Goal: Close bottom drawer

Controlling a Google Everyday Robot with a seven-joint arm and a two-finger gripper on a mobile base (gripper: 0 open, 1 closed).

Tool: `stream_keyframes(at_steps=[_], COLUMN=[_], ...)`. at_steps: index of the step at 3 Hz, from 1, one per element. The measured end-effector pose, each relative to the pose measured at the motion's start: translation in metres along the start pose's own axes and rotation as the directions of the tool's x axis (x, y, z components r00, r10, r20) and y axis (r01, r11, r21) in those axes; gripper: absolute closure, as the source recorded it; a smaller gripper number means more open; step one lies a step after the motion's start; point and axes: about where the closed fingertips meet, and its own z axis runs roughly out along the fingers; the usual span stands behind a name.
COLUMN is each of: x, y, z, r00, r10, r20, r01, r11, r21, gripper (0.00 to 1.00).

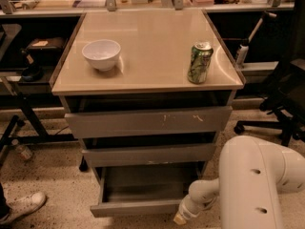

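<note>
The bottom drawer (138, 207) is the narrowest of three grey drawers in the cabinet. It stands pulled out, and its empty dark grey inside (145, 182) shows. My gripper (181, 218) is low at the bottom edge of the view, at the right end of the drawer's plain front panel. Only its wrist end shows, at the tip of my white arm (252, 185). I cannot tell if it touches the panel.
The middle drawer (147, 155) and the scratched top drawer (147, 122) stick out slightly. A white bowl (101, 54) and a green can (199, 62) stand on the cabinet top (152, 42). An office chair (281, 94) is at the right. A person's shoe (23, 205) is at the lower left.
</note>
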Motion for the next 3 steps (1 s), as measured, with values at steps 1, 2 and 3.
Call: stream_keyframes(at_steps=[1,2,3], x=[-0.004,-0.009,-0.015], y=[-0.011,-0.021,-0.032], z=[0.003,0.011,0.011], r00=[1.000,1.000,1.000], r10=[-0.002,-0.008,-0.010], r20=[-0.001,-0.008,-0.006], r01=[0.002,0.008,0.011], r11=[0.9994,0.9986,0.9980], r21=[0.034,0.053,0.062], gripper=[1.00,1.00,1.00])
